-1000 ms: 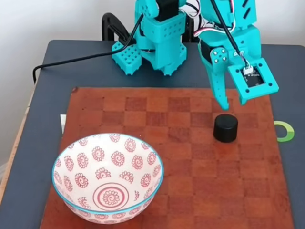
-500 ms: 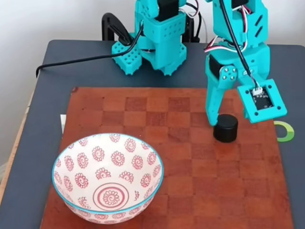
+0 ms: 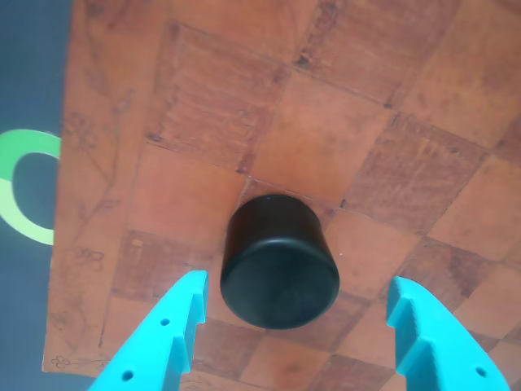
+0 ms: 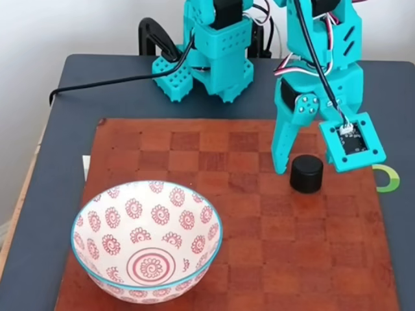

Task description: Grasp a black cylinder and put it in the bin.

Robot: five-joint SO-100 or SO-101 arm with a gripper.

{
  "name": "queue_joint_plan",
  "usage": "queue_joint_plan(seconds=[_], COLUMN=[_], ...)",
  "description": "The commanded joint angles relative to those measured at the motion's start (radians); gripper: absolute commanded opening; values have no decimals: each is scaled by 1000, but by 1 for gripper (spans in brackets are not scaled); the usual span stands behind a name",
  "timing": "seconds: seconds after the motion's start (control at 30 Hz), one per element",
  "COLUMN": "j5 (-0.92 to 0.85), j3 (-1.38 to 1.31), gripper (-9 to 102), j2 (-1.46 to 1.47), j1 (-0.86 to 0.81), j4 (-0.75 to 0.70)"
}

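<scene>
Approach step, just ahead of the grasp. In the fixed view your gripper (image 4: 305, 170) stands spread wide over the far right part of the checkered board (image 4: 194, 149), with the cylinder (image 4: 306, 173) upright on the board between its two fingers; the left finger reaches down beside the cylinder, the right one is hidden behind the camera mount. In the other view the cylinder (image 3: 279, 265) sits between the two teal fingertips (image 3: 172, 334), with a clear gap to each, the gap at the right looking wider, so nothing is gripped and the jaws hold nothing. The bin (image 4: 146, 241) rests at the near left of the board, well apart from the cylinder, and appears empty. A green ring mark (image 3: 28, 186) lies off the board edge on the dark table (image 4: 84, 97). Judged from this, your next move calls for lowering a little further if the fingertips are not yet beside the cylinder's wall, shifting slightly to centre it, then closing squarely on its sides before you lift. The smooth, squat body may slip or tip if caught near the top edge.
</scene>
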State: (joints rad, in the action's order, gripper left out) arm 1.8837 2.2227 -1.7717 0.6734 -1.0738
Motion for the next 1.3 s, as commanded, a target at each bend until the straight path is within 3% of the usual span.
queue_joint_plan(seconds=[0.0,0.53,0.73,1.0,1.27], j5=[2,-6,-6,-6,-17], j3=[-26,-95,-95,-106,-342], gripper=[27,27,14,13,13], j2=[-3,137,137,135,135], j1=[-3,-2,-2,-2,-37], j4=[9,0,-5,-11,-342])
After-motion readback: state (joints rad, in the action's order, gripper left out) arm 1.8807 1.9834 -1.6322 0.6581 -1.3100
